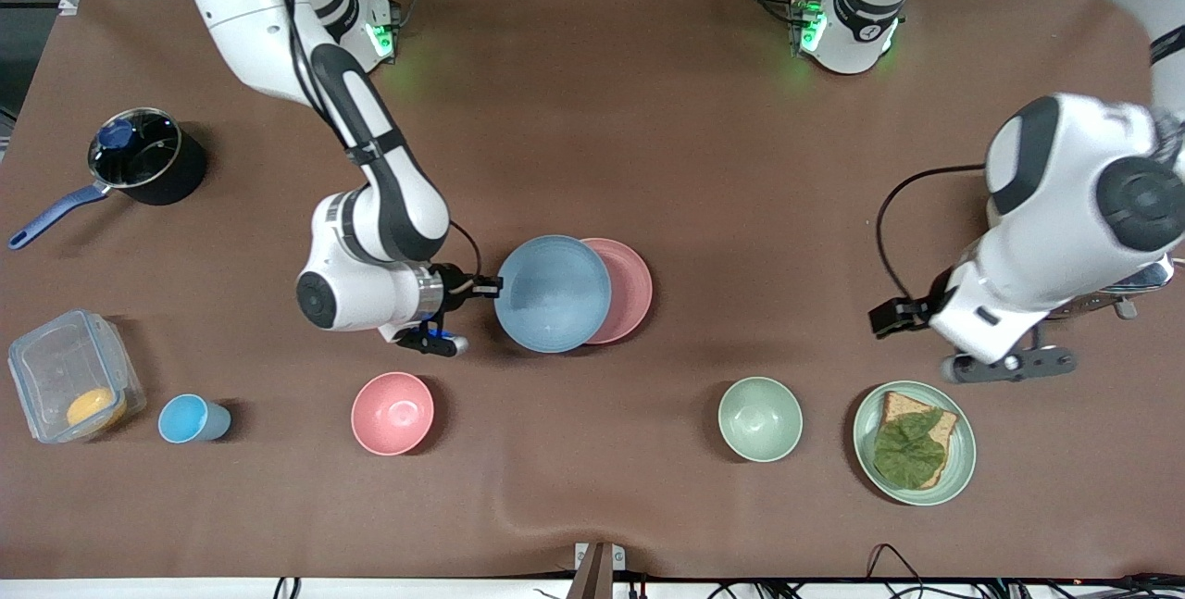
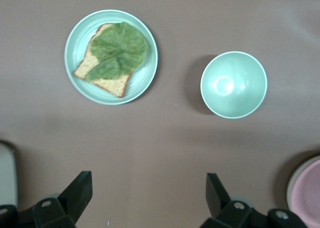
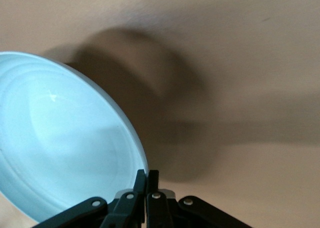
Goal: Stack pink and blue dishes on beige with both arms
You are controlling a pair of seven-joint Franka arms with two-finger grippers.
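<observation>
- Nearest the front camera sit the things that play no part: a green plate (image 1: pixel 963 465) with bread and a leaf, a green bowl (image 1: pixel 760 418), a pink bowl (image 1: pixel 392 413) and a blue cup (image 1: pixel 188 418).
- Mid-table, the right gripper (image 1: pixel 488 285) pinches the rim of the blue plate (image 1: pixel 552 293) at the edge toward the right arm's end; the right wrist view shows the fingers (image 3: pixel 141 184) pressed together on that rim.
- That plate looks lifted and tilted, judging by the broad shadow under it in the right wrist view.
- It overlaps the pink plate (image 1: pixel 632 289), which lies flat on the table (image 1: pixel 704 164) and peeks out toward the left arm's end.
- No beige plate shows by itself; it may lie hidden under the pink one, but I cannot tell.
- Key relation: the pink plate lies straight ahead of the right gripper, along its reach toward the left arm's end, and the blue plate is offset from it toward the right arm's end. Centring calls for a short carry that way, then a level lowering.
- Left gripper (image 2: pixel 149 198) hangs spread and empty over bare table beside the green plate, moving back toward its own end of the table; the right arm is plainly the nearer one.
</observation>
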